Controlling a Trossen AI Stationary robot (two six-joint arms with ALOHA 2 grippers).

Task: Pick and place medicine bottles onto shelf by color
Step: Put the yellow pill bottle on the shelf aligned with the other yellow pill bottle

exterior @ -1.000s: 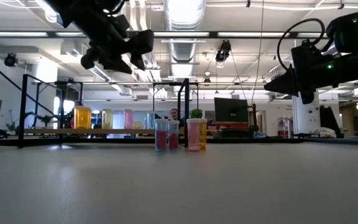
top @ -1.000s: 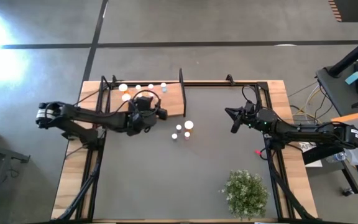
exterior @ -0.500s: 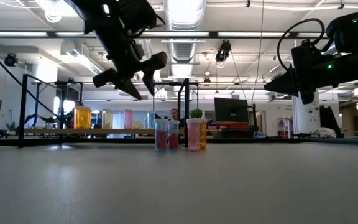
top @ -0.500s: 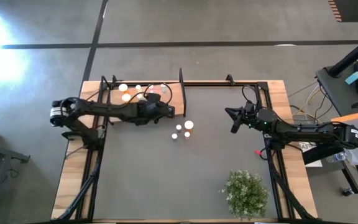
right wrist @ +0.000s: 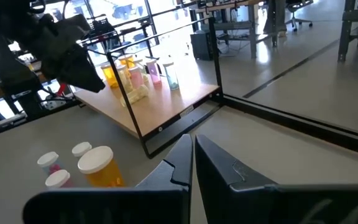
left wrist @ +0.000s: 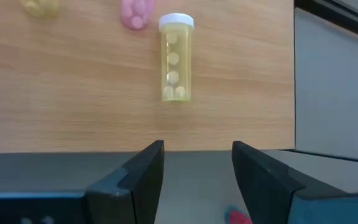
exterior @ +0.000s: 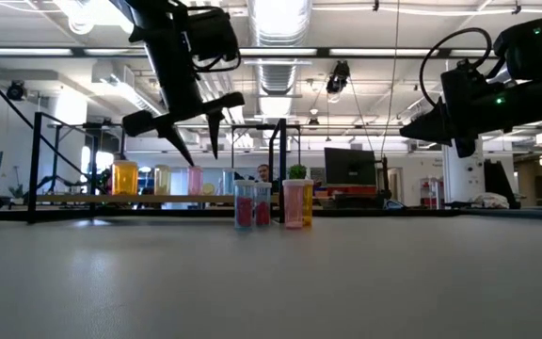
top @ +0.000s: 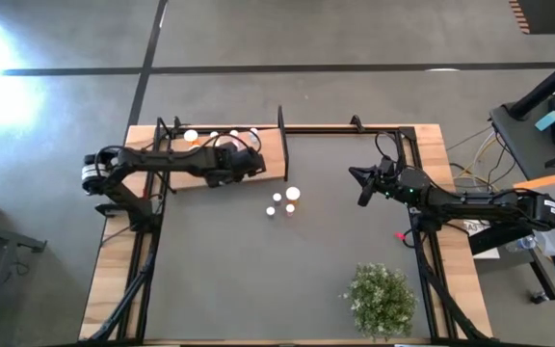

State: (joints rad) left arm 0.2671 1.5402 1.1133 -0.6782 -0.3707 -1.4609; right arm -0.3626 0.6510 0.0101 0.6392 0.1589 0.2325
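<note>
A: Start on the left. What has changed since a second ago?

B: The left gripper (top: pixel 255 161) has come down lower over the shelf (top: pixel 270 154). A second ago it hung near the shelf's front edge, tilted; now its fingers (exterior: pixel 216 132) point down above the board's right part. Its jaws stand partly apart with nothing between them.

A: And the bottle it faces?

B: In the left wrist view a yellow-green bottle (left wrist: pixel 175 57) lies on its side on the wood just beyond the fingertips, apart from them, with a pink bottle (left wrist: pixel 134 14) beside it.

A: What else sits on the shelf?

B: A row of medicine bottles (exterior: pixel 158 179): orange, yellow, pink, seen from table height. They have not shifted.

A: Moving right?

B: A small cluster of bottles (top: pixel 282 203) stands on the surface just off the shelf's right front corner: pink ones (exterior: pixel 250 203) and an orange one (exterior: pixel 299 203). Same place as before.

A: The far right?

B: The right gripper (top: pixel 363 186) hovers well apart from the cluster, jaws pressed shut and empty, unmoved over the second. A green plant (top: pixel 382 300) stands near the front edge.
</note>
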